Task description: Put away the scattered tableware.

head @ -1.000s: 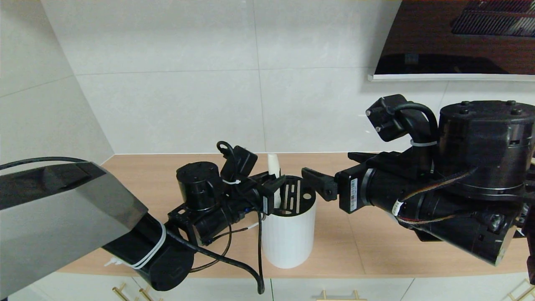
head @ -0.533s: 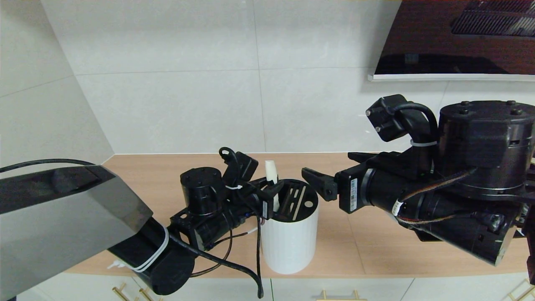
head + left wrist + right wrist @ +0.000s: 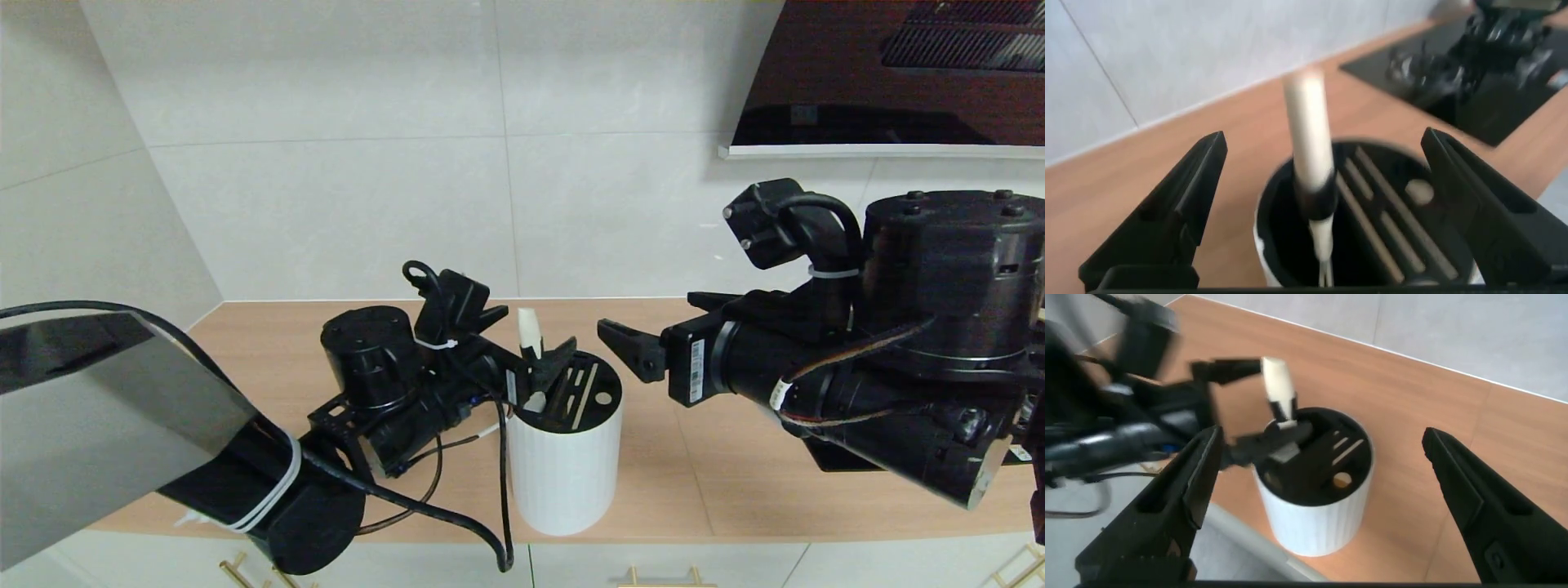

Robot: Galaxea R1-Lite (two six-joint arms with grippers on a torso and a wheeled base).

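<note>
A white cylindrical holder (image 3: 563,465) with a black slotted top stands near the front of the wooden counter (image 3: 269,343). A utensil with a white handle (image 3: 529,329) stands upright in a slot at its left side. My left gripper (image 3: 531,347) is open, one finger on each side of the handle and apart from it. The left wrist view shows the handle (image 3: 1308,139) free between the spread fingers (image 3: 1167,220) above the holder (image 3: 1264,237). My right gripper (image 3: 653,322) hangs open and empty just right of the holder's top, looking down on the holder (image 3: 1315,514).
A black cooktop (image 3: 1470,73) lies in the counter to the right, under my right arm. A dark range hood (image 3: 898,73) hangs at upper right. Tiled walls close off the back and the left. Cabinet handles (image 3: 661,581) mark the front edge.
My left gripper has opened and let go of the white-handled utensil, which stays in the holder. The left arm drew back slightly to the left. The right arm shifted a little sideways.
</note>
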